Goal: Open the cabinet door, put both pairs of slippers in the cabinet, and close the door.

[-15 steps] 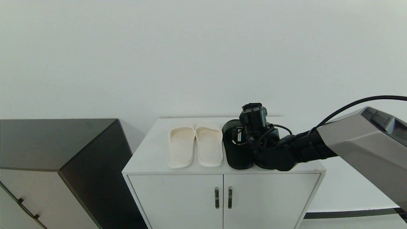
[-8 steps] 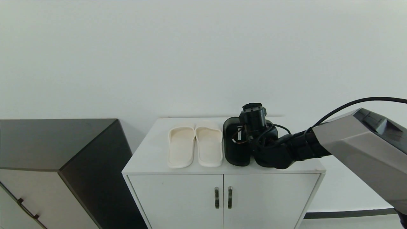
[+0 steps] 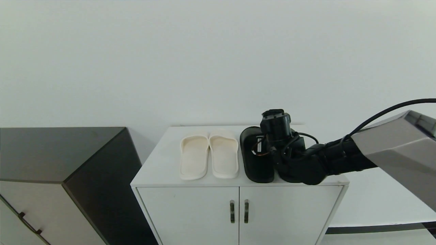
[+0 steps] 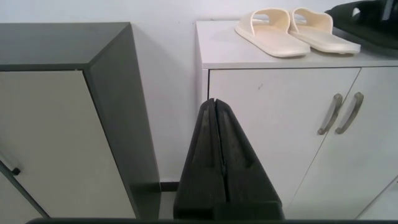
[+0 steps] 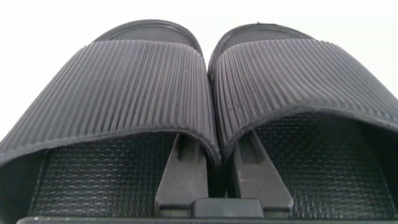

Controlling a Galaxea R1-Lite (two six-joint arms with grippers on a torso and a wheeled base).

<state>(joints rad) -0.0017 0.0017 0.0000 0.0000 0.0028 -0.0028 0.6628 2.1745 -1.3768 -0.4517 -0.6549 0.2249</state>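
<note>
My right gripper (image 5: pixel 217 177) has one finger under each strap of the black slippers (image 5: pixel 149 81), jaws narrow, pinching their inner walls. I should squeeze firmly and lift level. Farther off, below, the cabinet door (image 3: pixel 190 214) is shut. My left gripper (image 4: pixel 215 112), jaws together, faces it.
</note>
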